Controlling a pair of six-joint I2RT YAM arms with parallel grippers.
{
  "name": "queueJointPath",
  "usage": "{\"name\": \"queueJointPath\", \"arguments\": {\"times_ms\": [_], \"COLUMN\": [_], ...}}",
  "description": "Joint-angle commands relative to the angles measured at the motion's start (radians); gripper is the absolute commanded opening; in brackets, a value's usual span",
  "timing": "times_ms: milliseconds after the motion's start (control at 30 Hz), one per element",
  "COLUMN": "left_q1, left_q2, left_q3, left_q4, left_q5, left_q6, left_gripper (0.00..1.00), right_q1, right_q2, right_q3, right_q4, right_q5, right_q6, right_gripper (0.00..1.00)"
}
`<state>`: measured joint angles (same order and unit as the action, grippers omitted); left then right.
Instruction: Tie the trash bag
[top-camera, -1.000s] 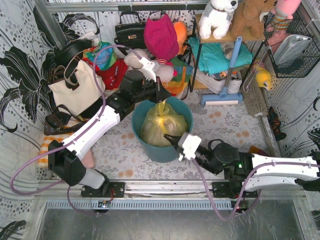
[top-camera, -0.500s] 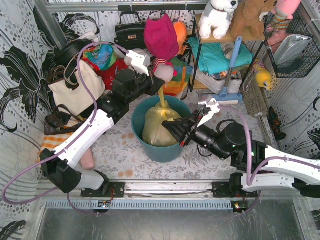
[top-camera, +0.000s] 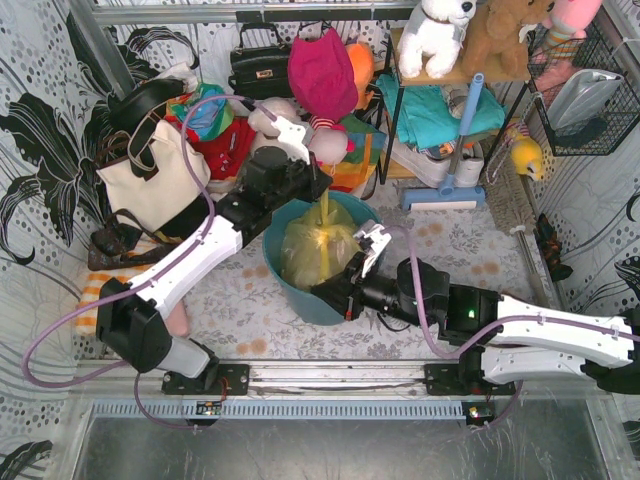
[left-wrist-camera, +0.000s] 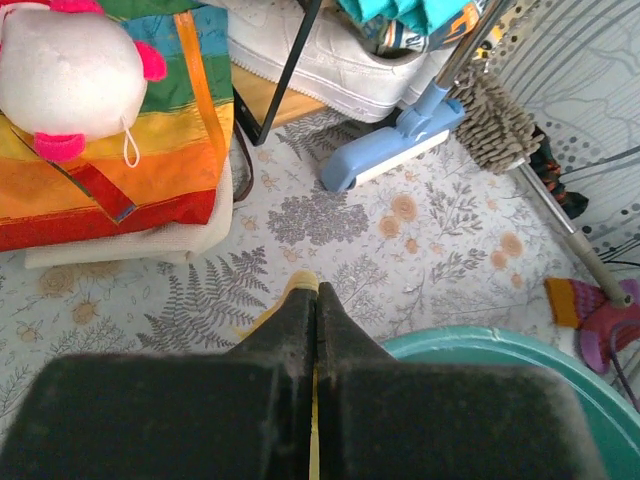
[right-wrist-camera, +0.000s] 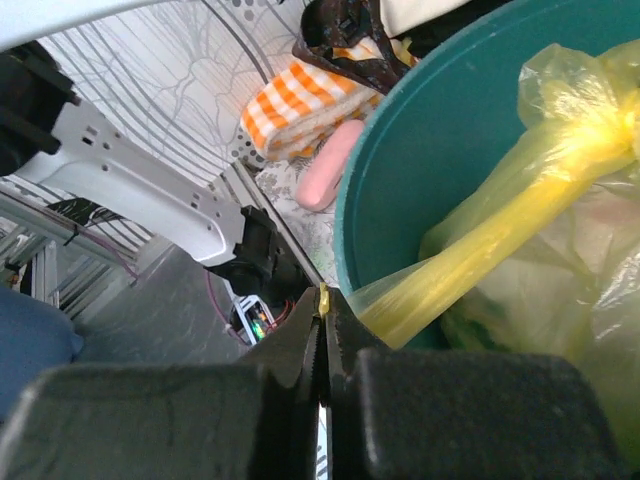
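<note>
The trash bag (top-camera: 318, 250) sat inside the round teal bin (top-camera: 283, 278), which stood near the middle of the table (top-camera: 450, 240), about midway between its left and right edges. Crumpled white paper showed faintly through the yellow plastic. The left gripper (top-camera: 320, 192) hung over the bin's far rim, its jaws pressed tight on a twisted yellow strand of the bag's neck, pulled straight up. The right gripper (top-camera: 337, 291) was at the bin's near rim, its jaws likewise clamped together on a second twisted strand (right-wrist-camera: 500, 220) drawn out over the rim toward the table's near edge. Both strands ran taut from the bag's gathered top.
</note>
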<state>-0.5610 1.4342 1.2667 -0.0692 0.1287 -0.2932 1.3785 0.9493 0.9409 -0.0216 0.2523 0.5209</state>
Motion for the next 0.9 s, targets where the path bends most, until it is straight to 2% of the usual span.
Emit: {"name": "queueJointPath", "arguments": {"times_ms": [0, 100, 233, 500, 633, 667, 767, 867], "left_q1": [0.005, 0.005, 0.005, 0.005, 0.005, 0.006, 0.004, 0.005], "left_q2": [0.030, 0.036, 0.032, 0.049, 0.055, 0.053, 0.035, -0.003], "left_q3": [0.101, 0.205, 0.214, 0.049, 0.017, 0.016, 0.025, 0.030], "left_q4": [0.037, 0.011, 0.017, 0.066, 0.069, 0.069, 0.065, 0.073], "left_q5": [-0.059, -0.057, -0.058, -0.032, 0.016, 0.028, 0.065, 0.062], "left_q6": [0.046, 0.063, 0.069, 0.035, 0.042, 0.043, 0.054, 0.052], "left_gripper": [0.00, 0.00, 0.00, 0.00, 0.00, 0.01, 0.16, 0.18], "right_q1": [0.002, 0.003, 0.002, 0.003, 0.002, 0.002, 0.002, 0.002], "right_q2": [0.002, 0.027, 0.048, -0.012, -0.041, -0.045, -0.042, -0.036], "right_q3": [0.094, 0.205, 0.260, 0.062, 0.027, 0.029, 0.060, 0.105], "right_q4": [0.046, 0.024, 0.005, 0.052, 0.069, 0.072, 0.057, 0.038], "right_q5": [-0.084, -0.115, -0.125, -0.060, -0.024, -0.019, -0.001, 0.030], "right_q6": [0.019, -0.005, -0.019, 0.072, 0.073, 0.064, 0.026, -0.030], "right_gripper": [0.00, 0.00, 0.00, 0.00, 0.00, 0.00, 0.00, 0.00]}}
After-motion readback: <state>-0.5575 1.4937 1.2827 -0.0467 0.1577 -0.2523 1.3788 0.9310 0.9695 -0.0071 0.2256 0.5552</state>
